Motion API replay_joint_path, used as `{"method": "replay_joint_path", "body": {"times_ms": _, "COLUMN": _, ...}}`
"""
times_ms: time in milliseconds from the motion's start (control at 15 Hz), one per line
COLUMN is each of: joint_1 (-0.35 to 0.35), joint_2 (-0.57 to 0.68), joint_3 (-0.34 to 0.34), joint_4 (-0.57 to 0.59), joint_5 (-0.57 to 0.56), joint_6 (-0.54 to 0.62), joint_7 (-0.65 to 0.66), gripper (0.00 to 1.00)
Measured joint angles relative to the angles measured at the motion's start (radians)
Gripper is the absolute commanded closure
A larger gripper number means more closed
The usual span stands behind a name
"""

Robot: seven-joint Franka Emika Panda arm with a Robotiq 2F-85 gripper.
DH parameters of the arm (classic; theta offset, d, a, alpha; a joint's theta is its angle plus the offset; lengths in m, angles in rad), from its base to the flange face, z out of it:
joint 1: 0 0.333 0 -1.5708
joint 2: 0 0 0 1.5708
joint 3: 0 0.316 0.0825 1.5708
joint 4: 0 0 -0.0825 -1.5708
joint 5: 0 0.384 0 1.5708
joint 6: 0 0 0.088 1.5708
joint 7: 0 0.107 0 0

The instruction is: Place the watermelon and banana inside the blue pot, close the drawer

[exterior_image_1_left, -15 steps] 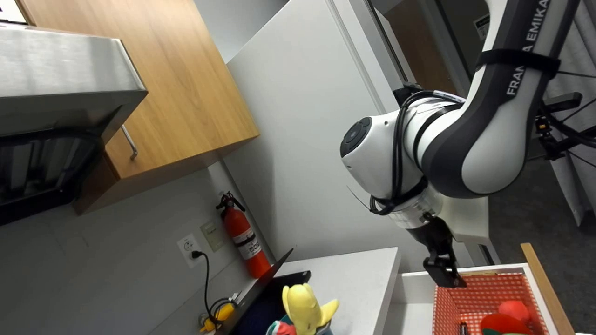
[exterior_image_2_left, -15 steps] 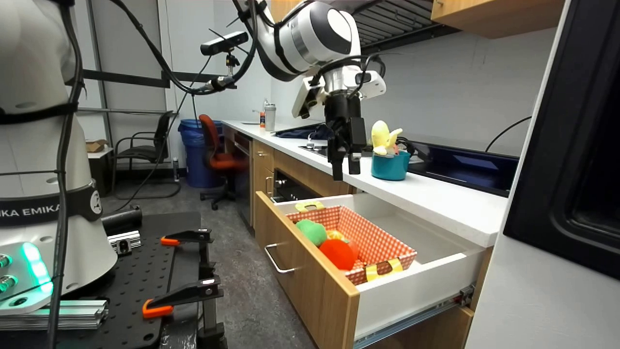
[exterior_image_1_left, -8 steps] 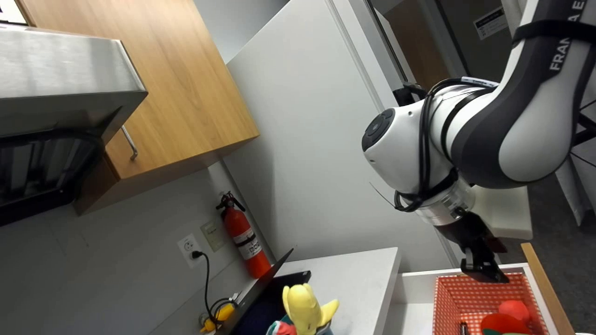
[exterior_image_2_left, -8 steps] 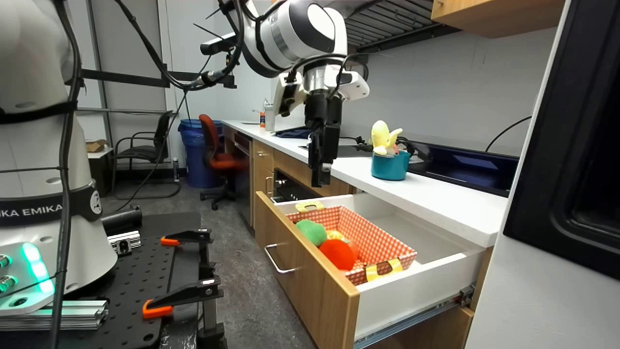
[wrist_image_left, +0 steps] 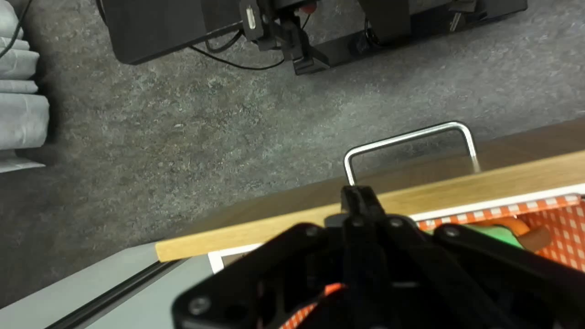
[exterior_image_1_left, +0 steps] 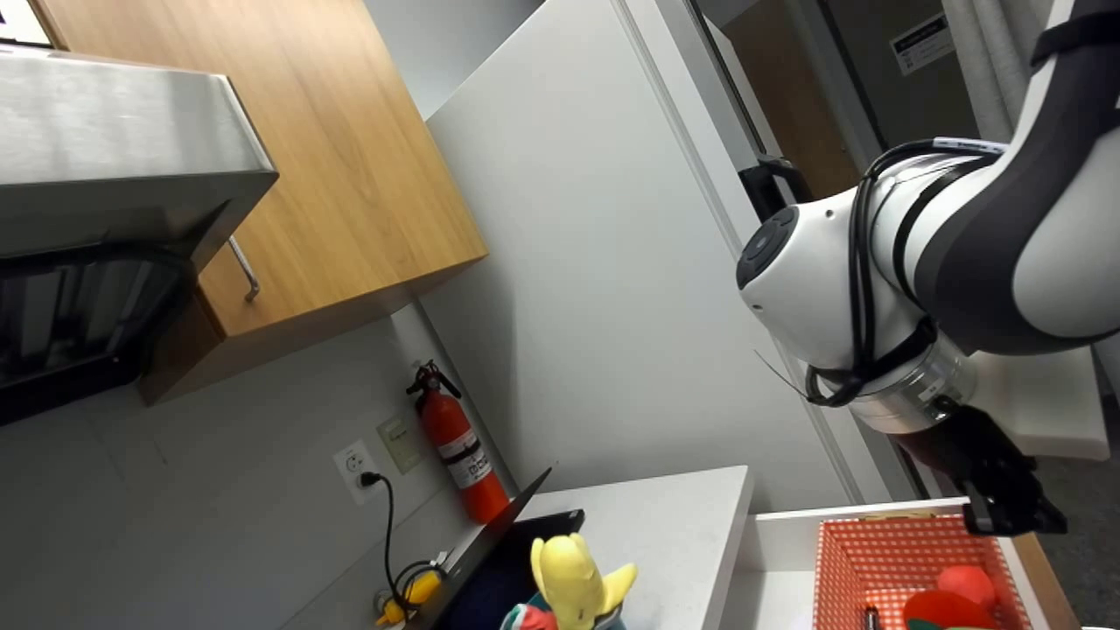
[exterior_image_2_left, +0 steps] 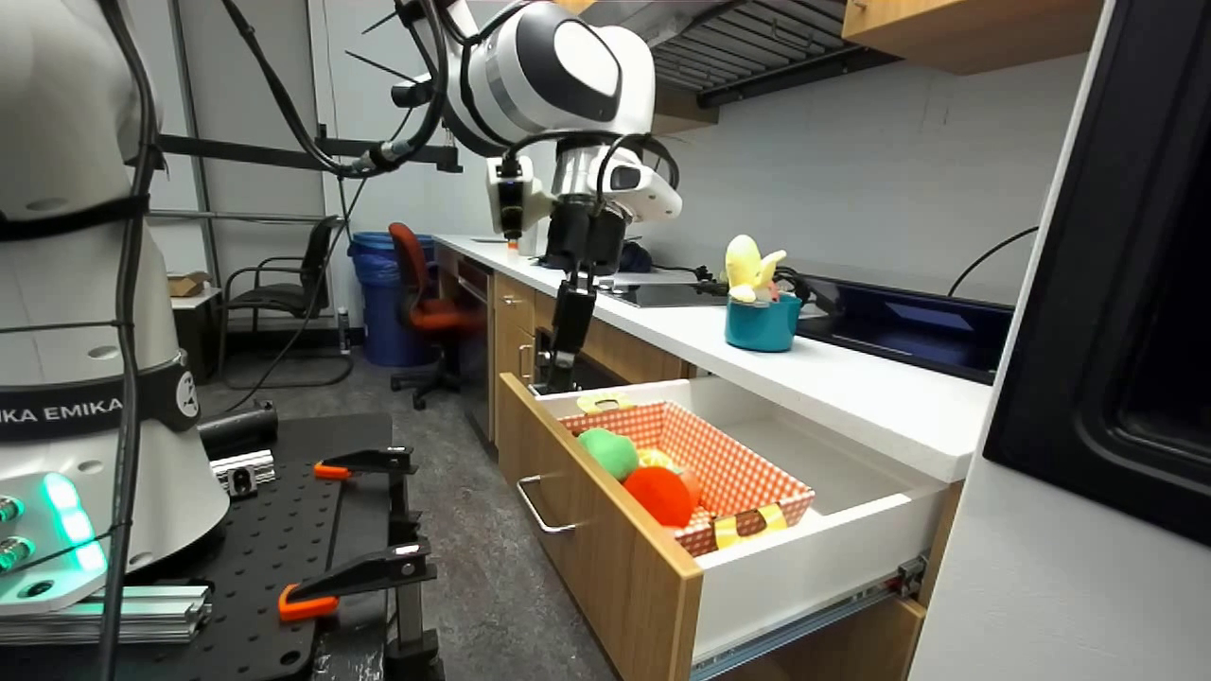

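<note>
In an exterior view the camera sat higher than the drawer (exterior_image_1_left: pixel 774 595), tilted sideways so that the cupboard (exterior_image_1_left: pixel 332 201) slanted, and faced a white panel (exterior_image_1_left: pixel 569 280) beyond the drawer. In an exterior view the camera stood close by the drawer, slightly above it, facing roughly the opposite way, with the pot (exterior_image_2_left: pixel 762 326) beyond it. Both exterior views shared the drawer, the banana (exterior_image_1_left: pixel 573 582) and the arm (exterior_image_2_left: pixel 558 85). The wrist view looked steeply down across the drawer's front edge from close above, with floor (wrist_image_left: pixel 192 132) outside it, and shared the drawer with both.
</note>
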Motion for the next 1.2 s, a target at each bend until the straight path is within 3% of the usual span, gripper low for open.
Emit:
{"method": "replay_joint_path", "body": {"times_ms": 467, "joint_1": -0.055, "joint_2": -0.002, "joint_3": -0.005, "joint_4": -0.054, "joint_5": 0.036, "joint_6": 0.001, "joint_7": -0.021, "gripper": 1.0}}
{"method": "replay_joint_path", "body": {"times_ms": 800, "joint_1": -0.091, "joint_2": 0.026, "joint_3": -0.018, "joint_4": -0.054, "joint_5": 0.095, "joint_6": 0.012, "joint_7": -0.115, "gripper": 1.0}}
{"method": "replay_joint_path", "body": {"times_ms": 1200, "joint_1": -0.124, "joint_2": 0.096, "joint_3": -0.049, "joint_4": -0.047, "joint_5": 0.149, "joint_6": 0.108, "joint_7": -0.247, "gripper": 1.0}}
